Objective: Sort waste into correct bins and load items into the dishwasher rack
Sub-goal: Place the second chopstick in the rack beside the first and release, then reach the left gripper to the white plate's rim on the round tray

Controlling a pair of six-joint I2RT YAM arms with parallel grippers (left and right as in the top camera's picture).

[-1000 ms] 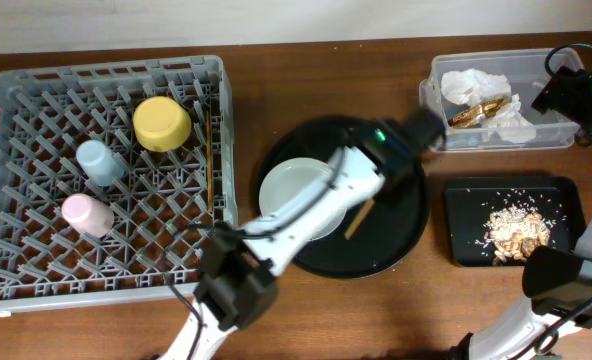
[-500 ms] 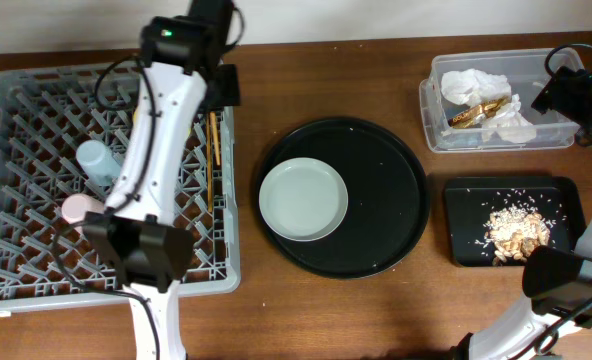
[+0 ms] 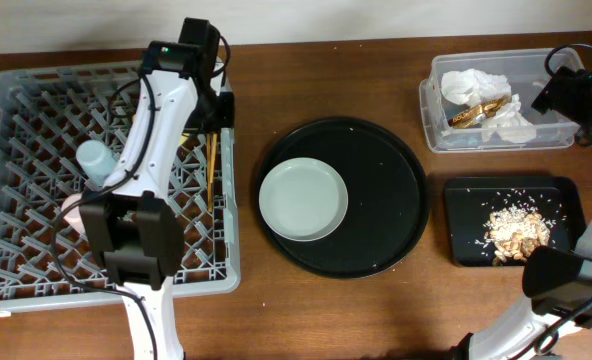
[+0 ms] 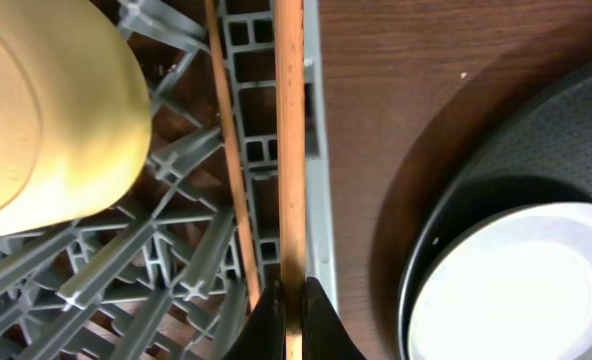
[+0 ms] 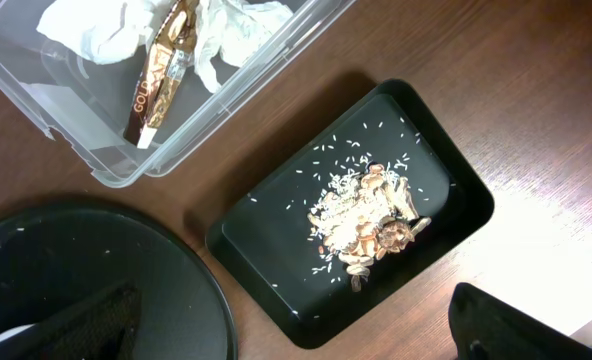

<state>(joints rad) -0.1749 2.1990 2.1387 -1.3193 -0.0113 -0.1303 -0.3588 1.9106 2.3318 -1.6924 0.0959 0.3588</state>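
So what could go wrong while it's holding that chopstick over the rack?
The held chopstick hangs right over the outer rim of the rack, so on release it might roll off onto the table. It is thin, and could also slip through the lattice gaps beside the other chopstick.

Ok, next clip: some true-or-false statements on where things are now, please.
1. The left hand is shut on a chopstick at the rack's right edge. True.
2. The plate sits in the rack. False: it lies on the round black tray.
3. The wrapper lies in the clear tub with the napkins. True.
4. The food scraps are in the clear tub. False: they are in the flat black tray.
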